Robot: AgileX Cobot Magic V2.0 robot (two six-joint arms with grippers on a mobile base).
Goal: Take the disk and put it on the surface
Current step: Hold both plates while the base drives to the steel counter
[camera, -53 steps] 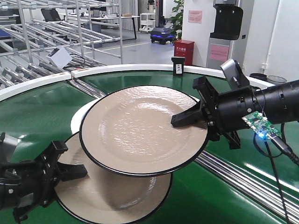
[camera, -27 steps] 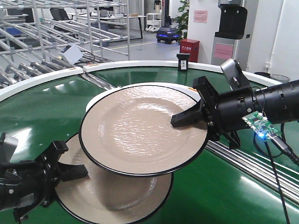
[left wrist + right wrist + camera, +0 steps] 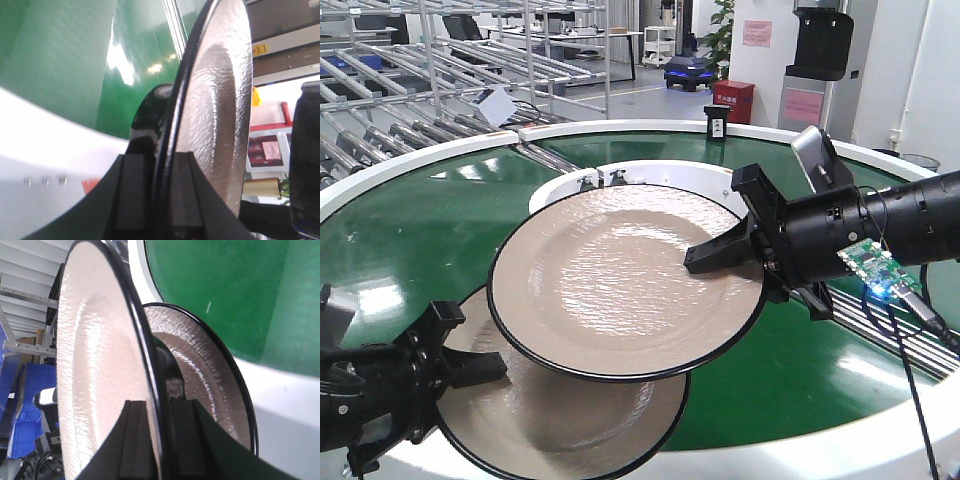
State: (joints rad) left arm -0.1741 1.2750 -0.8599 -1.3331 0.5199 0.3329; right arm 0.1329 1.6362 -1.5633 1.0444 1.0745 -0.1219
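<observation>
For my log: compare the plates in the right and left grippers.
The upper plate, in the right gripper, overlaps and hides much of the lower plate, in the left gripper. The upper plate is clamped at its right rim, the lower at its left rim. Both are beige with black rims.

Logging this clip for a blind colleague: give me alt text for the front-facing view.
The right gripper holds a beige, black-rimmed upper plate by its rim, overlapping a matching lower plate held by the left gripper. Both are above a curved green belt with white rims.
</observation>
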